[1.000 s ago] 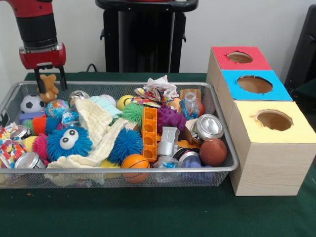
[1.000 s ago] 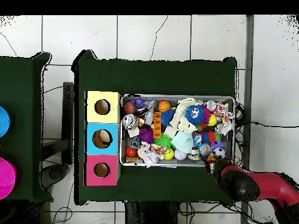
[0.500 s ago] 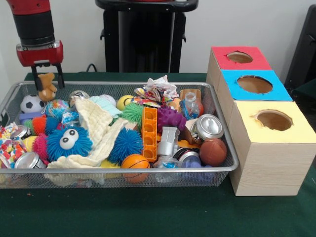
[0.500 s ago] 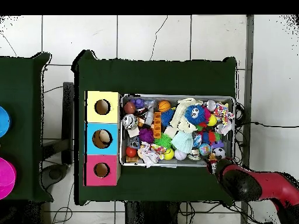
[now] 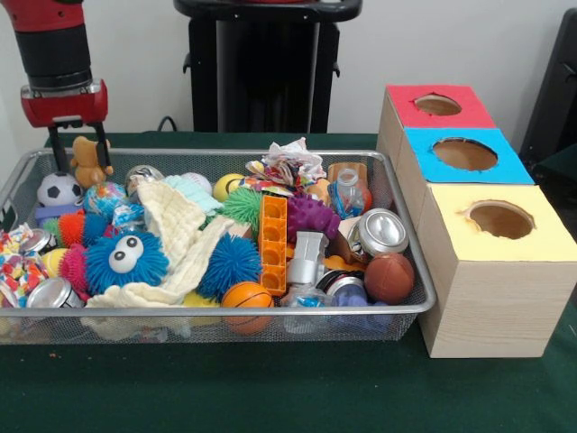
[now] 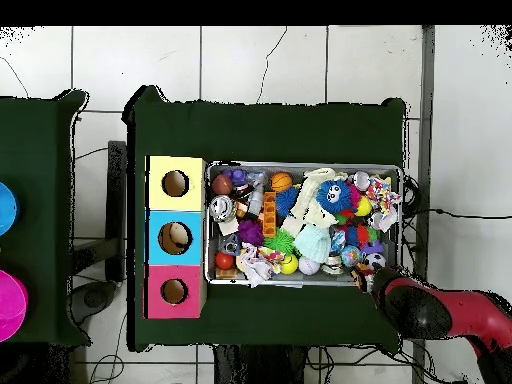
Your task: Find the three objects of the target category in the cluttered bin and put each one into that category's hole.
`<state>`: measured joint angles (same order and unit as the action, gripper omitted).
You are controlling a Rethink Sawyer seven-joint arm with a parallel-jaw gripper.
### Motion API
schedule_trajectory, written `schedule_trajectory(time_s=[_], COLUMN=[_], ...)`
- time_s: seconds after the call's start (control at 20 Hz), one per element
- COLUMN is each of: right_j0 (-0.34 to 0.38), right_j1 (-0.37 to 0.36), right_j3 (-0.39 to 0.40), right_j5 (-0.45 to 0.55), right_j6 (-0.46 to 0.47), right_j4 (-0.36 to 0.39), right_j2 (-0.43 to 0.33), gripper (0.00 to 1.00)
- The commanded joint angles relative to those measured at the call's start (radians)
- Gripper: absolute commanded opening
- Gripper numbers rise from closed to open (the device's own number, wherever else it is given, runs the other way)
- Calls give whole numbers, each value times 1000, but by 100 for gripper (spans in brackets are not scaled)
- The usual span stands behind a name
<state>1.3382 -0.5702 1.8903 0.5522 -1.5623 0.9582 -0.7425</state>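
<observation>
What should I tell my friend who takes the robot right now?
Gripper: open around the teddy bear, in the bin's far corner, at the end away from the box.
Red hole: at the box's far end; nothing shows in it.
Done: gripper set around the bear.
Left: grip the bear, carry it to the red hole and drop it, then dig out two more plush animals, not seen now.

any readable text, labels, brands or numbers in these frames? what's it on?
None readable.
Cans in the bin: any print is too small and blurred to read.
Crumpled wrapper: coloured pattern only, no legible words.
Box with the red hole: no labels show.
End effector, open around the teddy bear: no markings visible.
</observation>
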Motion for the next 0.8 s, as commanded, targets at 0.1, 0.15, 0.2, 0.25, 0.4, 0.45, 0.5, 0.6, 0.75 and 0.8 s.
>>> schedule_trajectory(time_s=[0.1,0.15,0.2,0.25,0.4,0.45,0.5,0.6,0.75,0.8], right_j0=[1,0,0,-3,-9,-11,-13,-18,-19,-14], right_j1=[60,66,72,73,66,58,50,32,6,-3], right_j3=[-138,-136,-135,-130,-109,-100,-88,-65,-28,-19], right_j5=[96,90,84,79,69,69,64,57,42,39], right_j6=[378,373,368,359,333,325,313,288,255,253], right_j4=[35,40,44,48,54,52,54,53,56,56], right_j2=[-45,-41,-37,-34,-24,-23,-20,-16,-9,-9], gripper=[100,100,100,100,100,100,100,100,100,100])
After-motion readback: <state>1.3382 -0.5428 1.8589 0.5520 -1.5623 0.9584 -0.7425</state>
